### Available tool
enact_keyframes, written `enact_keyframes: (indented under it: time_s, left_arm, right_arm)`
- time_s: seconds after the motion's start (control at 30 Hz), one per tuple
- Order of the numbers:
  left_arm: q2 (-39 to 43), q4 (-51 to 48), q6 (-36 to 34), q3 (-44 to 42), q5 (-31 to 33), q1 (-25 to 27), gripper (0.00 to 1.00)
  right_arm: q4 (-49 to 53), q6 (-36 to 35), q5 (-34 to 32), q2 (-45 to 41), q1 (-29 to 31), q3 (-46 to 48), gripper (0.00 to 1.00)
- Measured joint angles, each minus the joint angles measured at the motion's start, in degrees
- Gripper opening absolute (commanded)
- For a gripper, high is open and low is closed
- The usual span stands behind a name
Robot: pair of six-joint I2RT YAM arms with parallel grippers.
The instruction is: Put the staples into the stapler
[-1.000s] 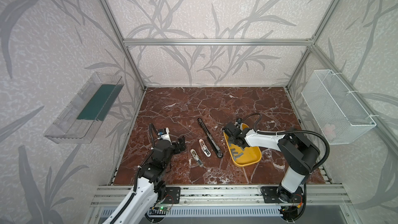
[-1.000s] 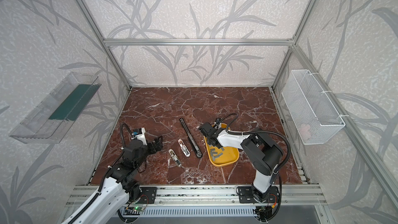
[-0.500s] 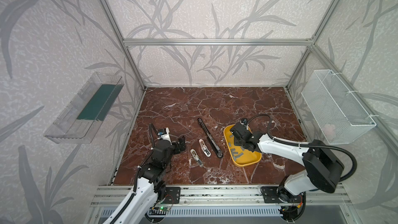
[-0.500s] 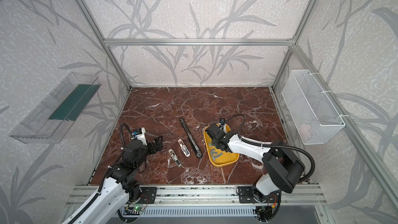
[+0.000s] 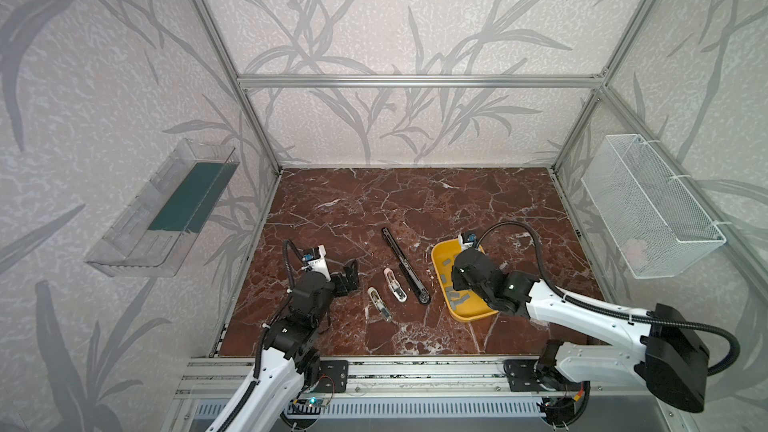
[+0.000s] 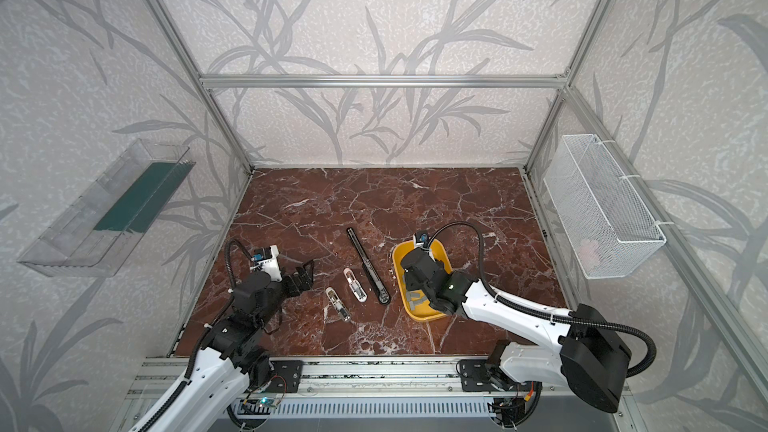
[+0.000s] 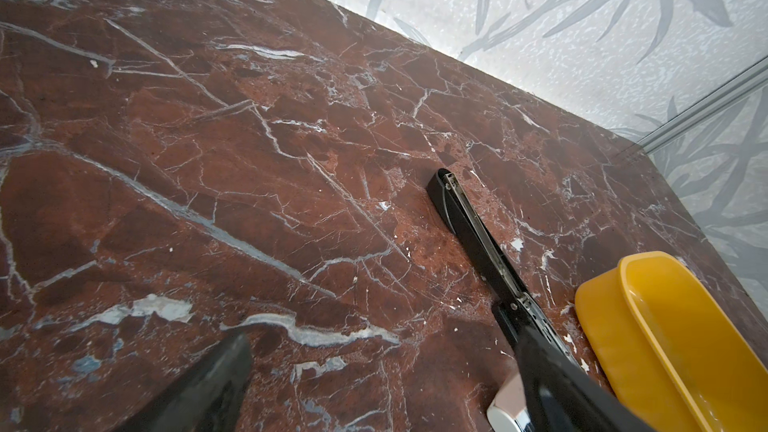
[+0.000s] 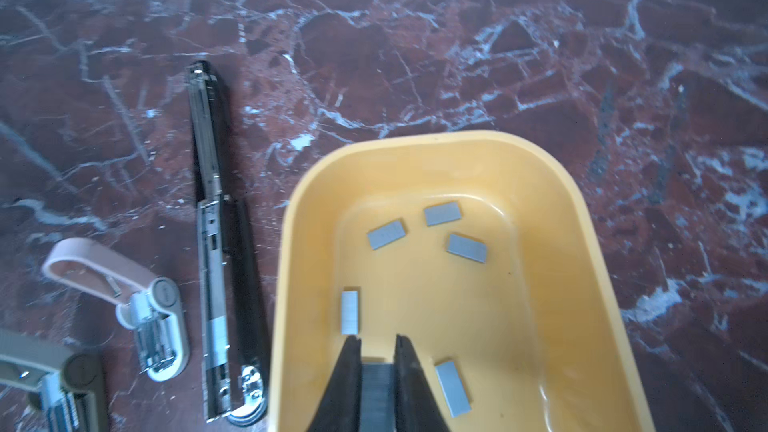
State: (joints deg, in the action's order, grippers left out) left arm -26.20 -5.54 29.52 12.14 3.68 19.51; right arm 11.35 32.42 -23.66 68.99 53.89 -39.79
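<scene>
Several loose grey staples [image 8: 386, 233] lie in the yellow tray [image 8: 415, 143]. My right gripper [image 8: 377, 340] is up above the tray, shut on one strip of staples [image 8: 376, 384] that sits between its black fingers. In both top views that gripper's head [image 5: 469, 272] [image 6: 422, 270] covers the tray's middle. The long black stapler [image 5: 405, 266] [image 8: 216, 251] lies opened flat just left of the tray. My left gripper [image 5: 349, 278] [image 7: 382, 388] hovers open and empty at the front left, apart from everything.
Two small staplers lie opened left of the black one: a pink and white stapler [image 5: 394, 284] [image 8: 124, 284] and a grey stapler [image 5: 379, 304] [image 8: 41, 380]. A clear shelf [image 5: 166, 209] hangs on the left wall and a wire basket [image 5: 648, 209] on the right wall.
My right arm has swung low to the right, and its gripper has slid from the tray's far left edge over its middle. The left arm has not moved.
</scene>
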Motion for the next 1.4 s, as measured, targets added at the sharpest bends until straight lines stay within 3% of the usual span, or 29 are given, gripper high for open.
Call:
enact_keyframes:
  time_s: [0.37,0.7,1.4]
  left_arm:
    - [3.6,-0.2,0.0,-0.3,-0.7,0.2,0.99]
    - [2.6,-0.2,0.0,-0.3,-0.7,0.2,0.99]
    - [-1.3,0.1,0.0,-0.3,-0.1,0.3,0.99]
  right_arm:
    - [-12.6,-9.7,-1.3,5.6,12.1,0.0,0.13]
    - [-26.2,-16.7,-1.2,13.2,13.3,0.1,0.13]
    - [-36.4,-19.1,-1.8,24.3,17.5,-1.4,0.13]
